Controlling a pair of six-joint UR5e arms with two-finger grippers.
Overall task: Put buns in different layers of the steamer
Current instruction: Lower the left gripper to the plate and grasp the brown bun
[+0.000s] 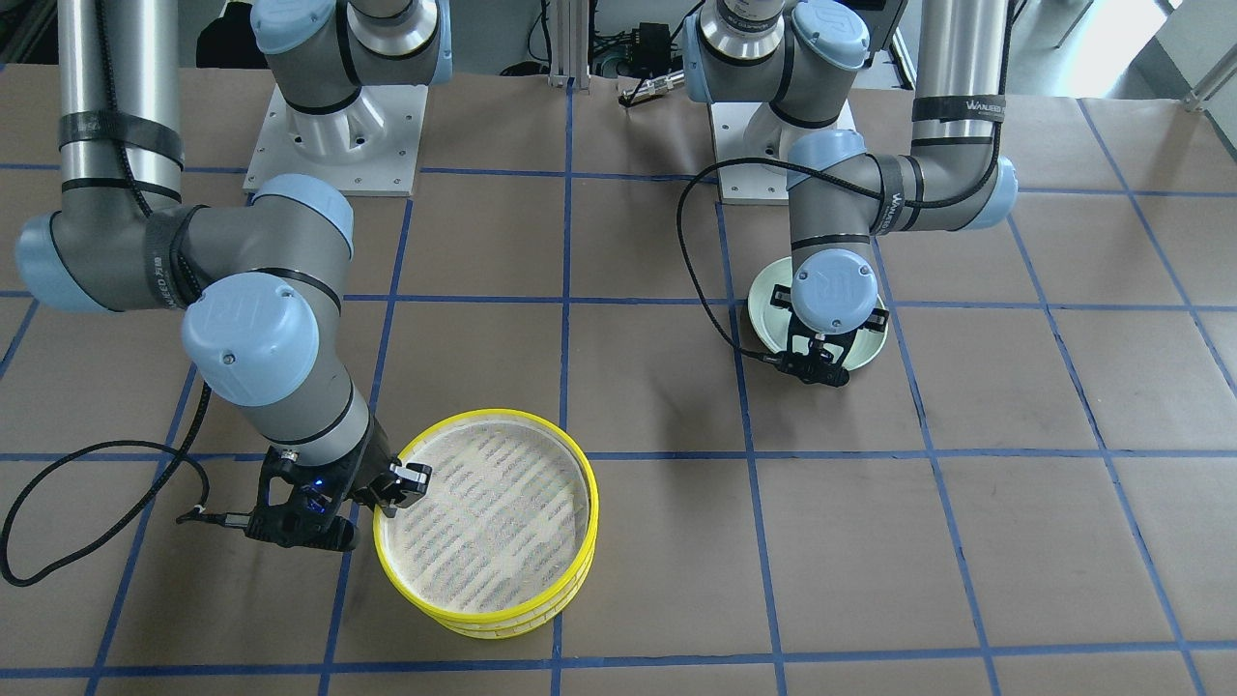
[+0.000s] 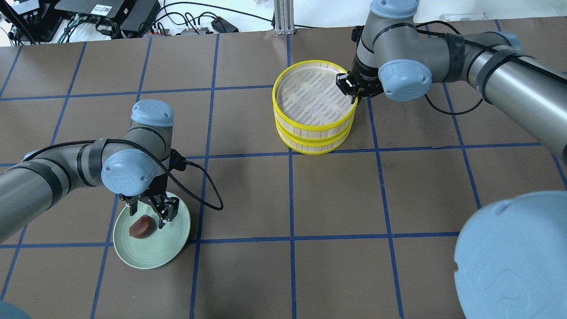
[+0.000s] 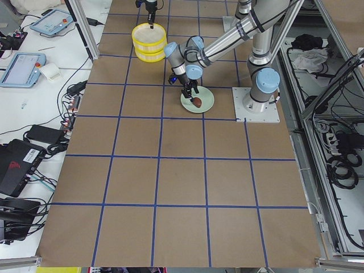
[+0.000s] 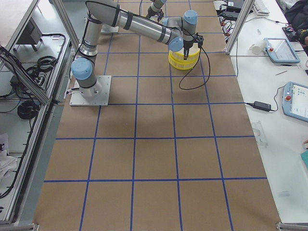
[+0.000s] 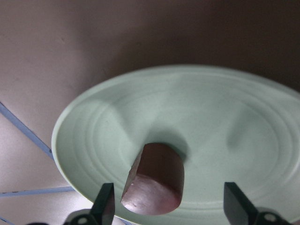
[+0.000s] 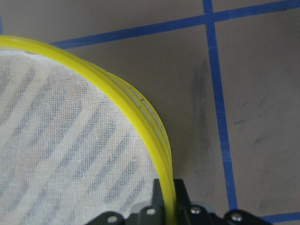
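The steamer (image 2: 315, 129) is two stacked yellow-rimmed trays; it also shows in the front view (image 1: 488, 527). The top tray's woven floor is bare. My right gripper (image 2: 351, 87) is shut on the top tray's rim (image 6: 140, 112), one finger inside and one outside. The dark reddish-brown bun (image 2: 141, 226) lies on the pale green plate (image 2: 153, 254). My left gripper (image 2: 153, 213) hangs open just above the bun, and its fingers (image 5: 105, 202) stand on either side of the bun (image 5: 154, 180). The cream-white bun is not in view.
The table is brown paper with blue tape lines. The left wrist hides most of the plate (image 1: 762, 311) in the front view. A black cable (image 2: 208, 186) trails from the left wrist beside the plate. The arm bases stand at the table's robot side.
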